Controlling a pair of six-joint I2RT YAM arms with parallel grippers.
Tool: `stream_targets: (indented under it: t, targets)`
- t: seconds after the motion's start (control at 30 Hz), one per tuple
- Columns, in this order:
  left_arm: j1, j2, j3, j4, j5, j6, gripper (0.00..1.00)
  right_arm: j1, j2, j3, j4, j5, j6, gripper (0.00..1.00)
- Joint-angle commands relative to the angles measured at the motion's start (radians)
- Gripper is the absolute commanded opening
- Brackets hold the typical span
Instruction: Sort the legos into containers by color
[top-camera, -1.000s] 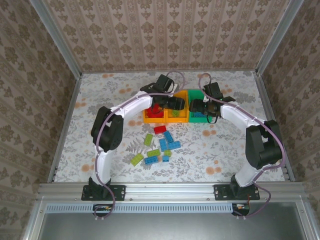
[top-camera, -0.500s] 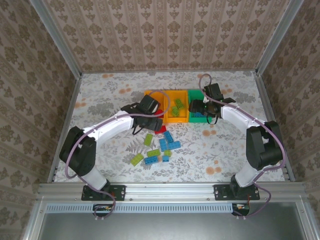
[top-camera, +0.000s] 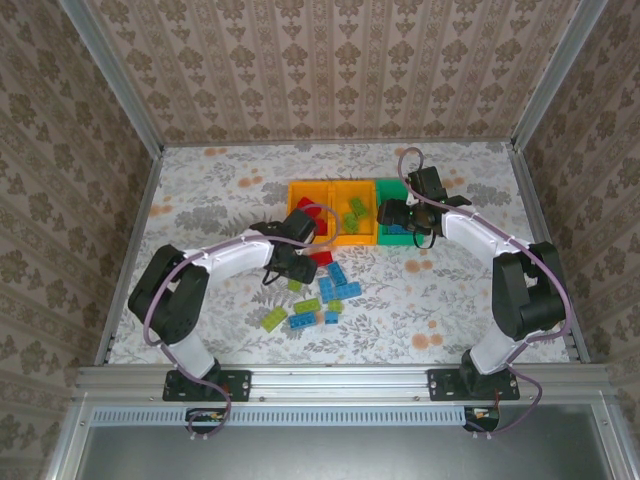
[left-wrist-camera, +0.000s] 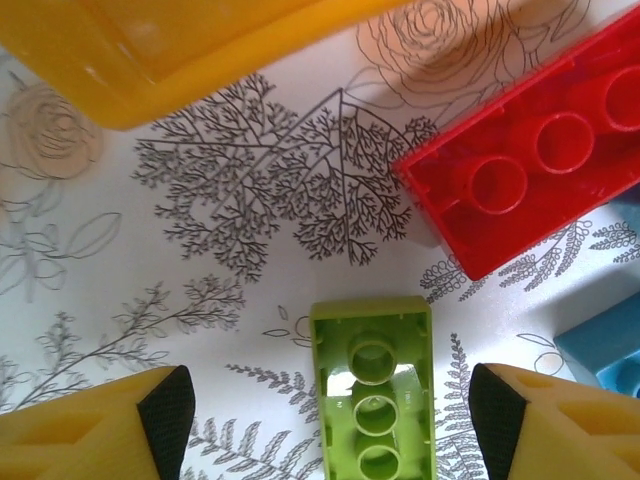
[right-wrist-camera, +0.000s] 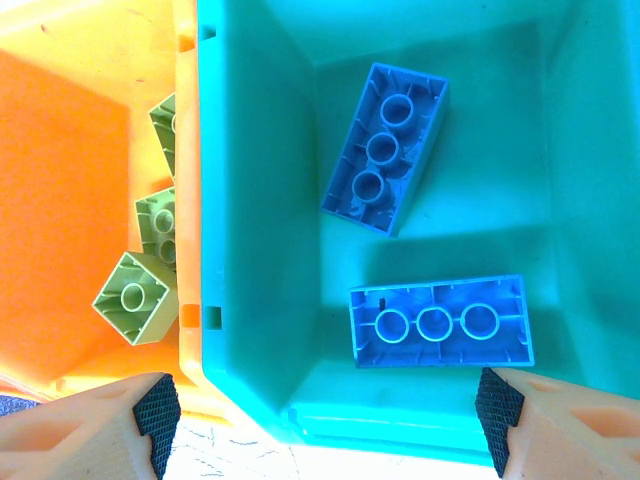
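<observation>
**Left wrist view: lime brick (left-wrist-camera: 372, 390) bracketed by the left gripper (left-wrist-camera: 330, 410), not gripped**

The left gripper's jaws are seen spread wide, one finger (left-wrist-camera: 100, 425) on each side of the lime brick, with bare table (left-wrist-camera: 250, 220) showing in both gaps. The brick lies hollow side up on the table. No contact with either finger is seen.

Obstructions near it:
- A red brick (left-wrist-camera: 530, 170) lies just beyond the lime brick on the right, close but apart from it.
- A blue brick (left-wrist-camera: 610, 350) is noted at the frame edge, near the right-hand finger.
- The corner of the left orange bin (left-wrist-camera: 150, 50) stands further off.

In the top external view, the three bins are seen in a row at mid-table. Red pieces are in the left orange bin and lime pieces in the middle orange bin (top-camera: 357, 190). The remaining loose legos (top-camera: 322, 300) are scattered in front of the bins, beside the left gripper.

In the right wrist view, the right gripper (right-wrist-camera: 325, 430) hangs over the green bin (right-wrist-camera: 260, 200) with its jaws wide and nothing held. Two blue bricks (right-wrist-camera: 440, 320) lie on that bin's floor. The lime pieces (right-wrist-camera: 135, 295) are seen in the adjoining middle orange bin. From above, part of the green bin is hidden by the right wrist.
</observation>
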Motion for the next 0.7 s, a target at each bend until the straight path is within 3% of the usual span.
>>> stream_targets:
  t: [0.0,0.3,0.67]
  targets:
    - [0.002,0.015,-0.024,0.022,0.034,-0.015,0.75,-0.005,-0.028,-0.009,0.000,0.002,0.006,0.82]
    - [0.002,0.072,-0.001,-0.002,0.040,-0.023,0.60,-0.005,-0.029,-0.012,-0.002,0.010,0.006,0.82]
    - [0.002,0.039,0.040,-0.053,0.024,-0.033,0.32,-0.007,-0.043,-0.015,0.001,0.015,0.001,0.82]
